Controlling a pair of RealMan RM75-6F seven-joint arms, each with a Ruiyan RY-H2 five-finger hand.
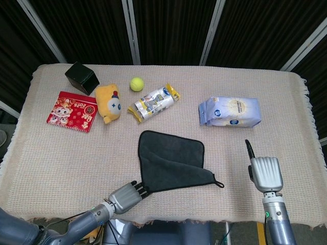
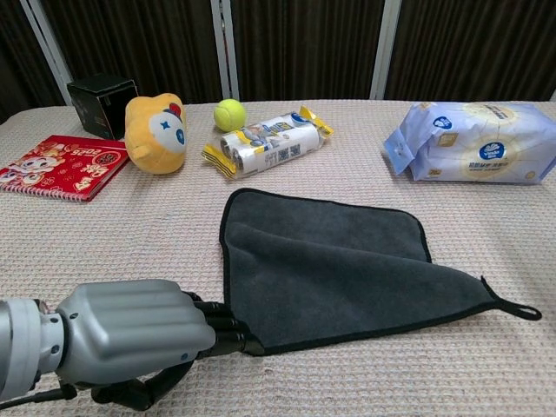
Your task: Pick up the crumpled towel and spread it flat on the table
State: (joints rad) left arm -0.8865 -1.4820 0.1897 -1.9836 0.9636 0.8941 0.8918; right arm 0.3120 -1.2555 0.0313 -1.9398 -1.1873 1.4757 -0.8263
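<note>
The dark grey towel [image 1: 173, 163] [image 2: 334, 265] lies nearly flat in the middle of the table, its near right corner ending in a small loop [image 2: 526, 311]. My left hand [image 1: 123, 196] [image 2: 130, 339] sits at the towel's near left corner and pinches that corner between its black fingertips [image 2: 228, 334]. My right hand [image 1: 265, 172] hovers near the table's front right edge, well to the right of the towel, holding nothing, with fingers together and the thumb sticking up. The chest view does not show the right hand.
Behind the towel lie a pack of white rolls, a tennis ball [image 1: 136, 83], a yellow plush toy [image 1: 108, 103], a red booklet [image 1: 71, 111] and a black box [image 1: 81, 77]. A blue tissue pack [image 1: 230, 111] lies at the back right. The table's front edge [image 1: 204, 222] is close to both hands.
</note>
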